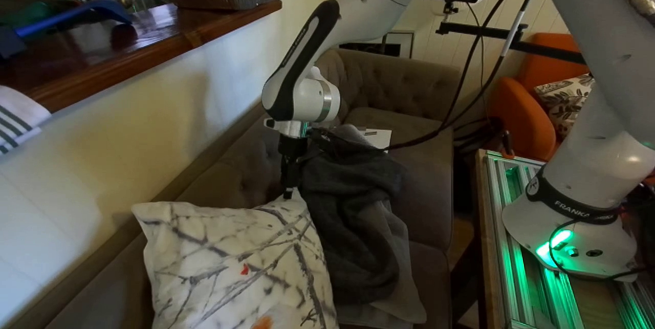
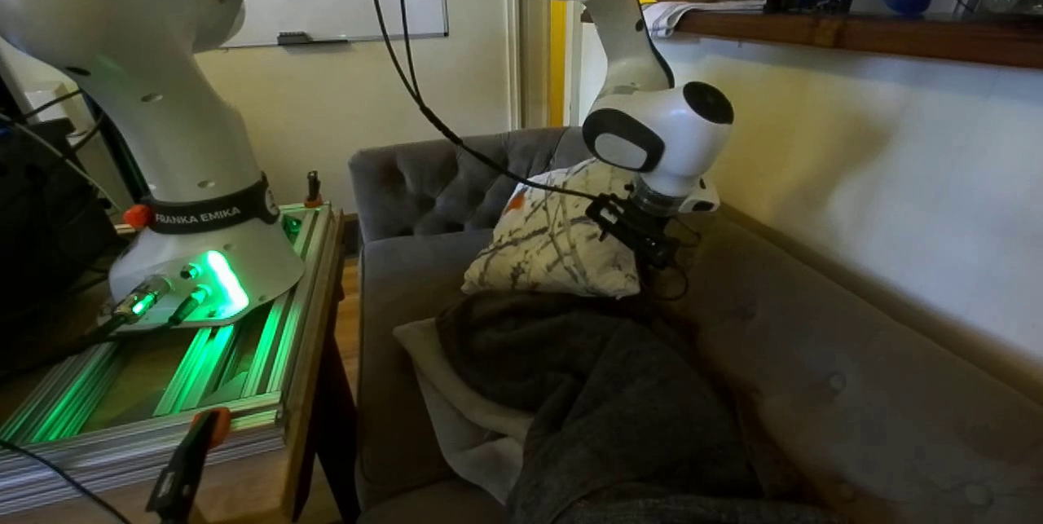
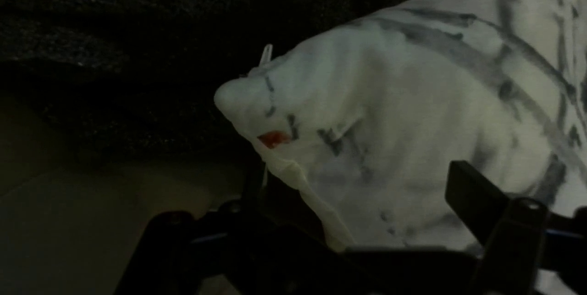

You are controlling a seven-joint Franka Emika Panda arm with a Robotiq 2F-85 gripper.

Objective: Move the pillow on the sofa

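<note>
nearest in the wrist view stand the dark fingers of the claw; they are spread widely apart, so the claw is released, and the edge of the white pillow appears between them; whether they touch it (this view is quite dark) i cannot tell; in both exterior views the pillow, printed with grey branches, is on the sofa, just beside a dark grey blanket; the claw points downward near one pillow corner.

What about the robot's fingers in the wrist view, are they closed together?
No, the wrist view shows the fingers standing apart, with part of the pillow visible between them.
</note>
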